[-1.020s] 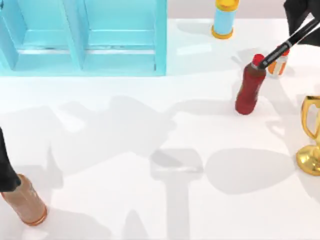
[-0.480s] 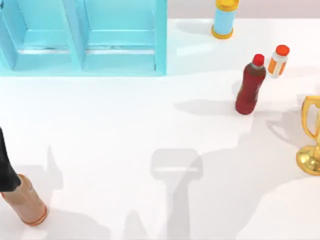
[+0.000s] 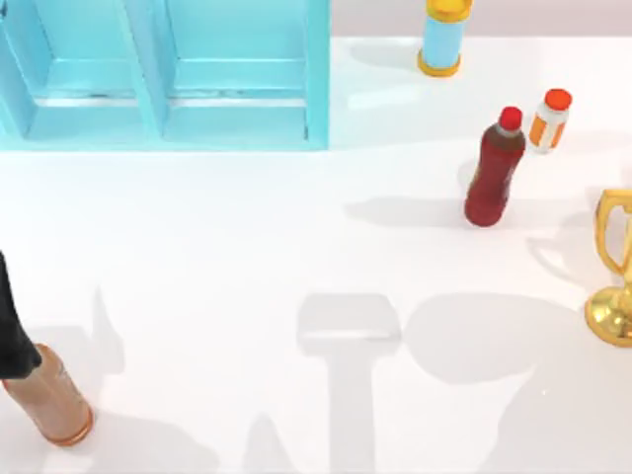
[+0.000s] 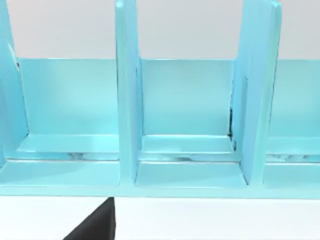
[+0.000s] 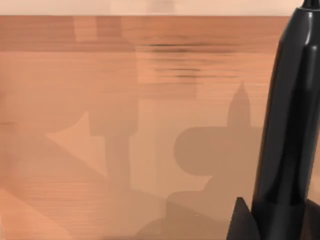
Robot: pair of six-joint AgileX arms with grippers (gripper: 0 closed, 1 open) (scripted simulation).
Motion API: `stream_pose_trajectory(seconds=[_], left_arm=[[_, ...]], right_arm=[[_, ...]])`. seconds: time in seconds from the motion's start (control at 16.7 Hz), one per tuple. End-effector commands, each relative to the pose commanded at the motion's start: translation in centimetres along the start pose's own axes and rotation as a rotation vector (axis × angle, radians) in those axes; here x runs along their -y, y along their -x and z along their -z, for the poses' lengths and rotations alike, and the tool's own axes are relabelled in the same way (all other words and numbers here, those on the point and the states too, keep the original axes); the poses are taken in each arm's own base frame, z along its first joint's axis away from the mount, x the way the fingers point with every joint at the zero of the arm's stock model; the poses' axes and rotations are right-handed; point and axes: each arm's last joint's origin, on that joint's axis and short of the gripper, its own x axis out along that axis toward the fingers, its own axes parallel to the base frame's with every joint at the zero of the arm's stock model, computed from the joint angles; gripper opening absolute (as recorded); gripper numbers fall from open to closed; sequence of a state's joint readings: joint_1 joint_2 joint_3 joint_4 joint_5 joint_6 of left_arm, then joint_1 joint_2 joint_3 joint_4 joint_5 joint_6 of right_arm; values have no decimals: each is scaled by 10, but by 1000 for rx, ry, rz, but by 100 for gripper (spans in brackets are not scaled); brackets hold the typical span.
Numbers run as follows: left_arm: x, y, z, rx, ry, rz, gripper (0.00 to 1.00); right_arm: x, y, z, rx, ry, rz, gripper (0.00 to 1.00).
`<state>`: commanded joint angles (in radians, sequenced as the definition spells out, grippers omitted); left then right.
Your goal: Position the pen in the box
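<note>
A brown bottle (image 3: 49,400) is seen at the near left corner of the table (image 3: 247,257), tilted, with the left arm (image 3: 12,326) dark just above it at the left edge; its jaw state cannot be told. A gold trophy (image 3: 614,267) stands at the right edge, mid-depth. Farther back on the right, a red bottle (image 3: 494,170) stands tilted, with a small white bottle with an orange cap (image 3: 549,120) just beside it. A blue-and-yellow can (image 3: 442,38) stands at the far edge. The box (image 3: 168,74) sits at the far left, dividers forming open compartments, also seen in the left wrist view (image 4: 127,115). The pen (image 5: 292,125) is seen close in the right wrist view, black, against a wood-toned surface; the grip on it cannot be told.
</note>
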<state>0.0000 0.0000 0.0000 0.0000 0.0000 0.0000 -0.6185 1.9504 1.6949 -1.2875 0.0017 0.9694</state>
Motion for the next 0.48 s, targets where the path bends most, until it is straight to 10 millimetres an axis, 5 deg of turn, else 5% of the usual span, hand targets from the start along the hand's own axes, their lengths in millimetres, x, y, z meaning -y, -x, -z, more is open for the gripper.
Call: stream_pose_trajectory(seconds=[0.48], left_arm=[[0,0,0,0,0,0,100]], right_arm=[[-2,-15,10,8,2,-11,0]])
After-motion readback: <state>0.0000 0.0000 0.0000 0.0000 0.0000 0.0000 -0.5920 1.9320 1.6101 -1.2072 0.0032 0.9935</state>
